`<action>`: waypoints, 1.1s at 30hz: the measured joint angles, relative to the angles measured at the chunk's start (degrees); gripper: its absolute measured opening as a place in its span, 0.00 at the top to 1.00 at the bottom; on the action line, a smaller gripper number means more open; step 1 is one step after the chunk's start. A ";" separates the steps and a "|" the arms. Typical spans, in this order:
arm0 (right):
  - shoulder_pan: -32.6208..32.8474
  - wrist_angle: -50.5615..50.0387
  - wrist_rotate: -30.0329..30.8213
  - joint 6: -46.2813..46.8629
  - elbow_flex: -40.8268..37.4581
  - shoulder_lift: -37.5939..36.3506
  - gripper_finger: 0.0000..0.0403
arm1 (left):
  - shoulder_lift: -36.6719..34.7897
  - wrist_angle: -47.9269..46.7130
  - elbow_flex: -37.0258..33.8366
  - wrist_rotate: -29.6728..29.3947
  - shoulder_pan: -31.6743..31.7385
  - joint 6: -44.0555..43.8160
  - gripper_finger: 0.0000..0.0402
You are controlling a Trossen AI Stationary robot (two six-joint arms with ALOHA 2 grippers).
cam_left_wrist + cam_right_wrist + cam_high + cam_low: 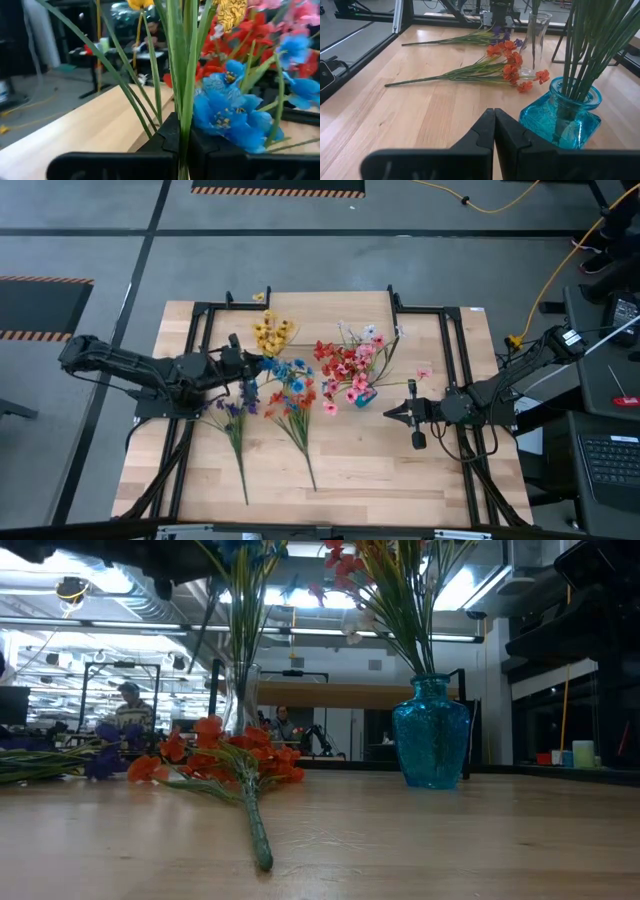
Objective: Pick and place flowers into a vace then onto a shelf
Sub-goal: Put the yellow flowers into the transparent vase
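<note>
Blue blossoms [227, 107] are filling the left wrist view, the yellow spray's green stems running straight down between the left gripper's [181, 142] fingers, which are pinching the spray.

- High view: left gripper [243, 367] is hovering by the clear glass vase [240, 700], near the table's middle, with the yellow spray [283, 370] at its tip. Low view shows stems already reaching into that vase; whether the held spray is seated I cannot tell.
- Doing the step well, by my reckoning: keep the stems upright over the narrow mouth, lower until the ends are well inside, then release; tilting risks tipping the light glass.
- Right gripper [408, 413] is waiting, fingers pressed together and holding nothing, just beside the blue glass vase [563, 117].

Containers:
- Blue vase is carrying a full bunch of red, pink and white sprays [350, 365].
- Clear vase is carrying stems with blue blooms [270, 333] above.

On the table [380, 470]: an orange spray [215, 760] and a purple spray [232, 412] are lying flat, not yet picked. Shelf [330, 694] is showing behind the vases, bare as far as visible.
</note>
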 joint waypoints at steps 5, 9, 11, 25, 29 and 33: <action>-0.02 0.00 0.01 0.10 0.00 0.02 0.97 | -0.02 4.36 -0.55 8.08 5.28 0.09 0.99; 0.00 0.00 0.02 0.01 0.00 0.02 0.96 | -0.01 5.63 -0.55 13.72 8.12 -1.27 0.99; 0.00 0.00 0.02 0.03 0.00 0.02 0.97 | 0.02 5.75 -0.57 13.76 8.78 -1.30 0.99; -0.02 0.02 0.01 -0.01 0.00 0.00 0.96 | 7.98 15.85 -0.57 19.31 9.22 4.21 0.99; -0.02 0.02 0.02 0.00 0.00 0.02 0.97 | 10.21 18.96 -0.55 19.68 9.24 6.22 0.99; 0.00 0.02 -0.01 -0.01 0.00 0.00 0.96 | 10.55 20.41 -0.57 19.89 9.22 6.30 0.99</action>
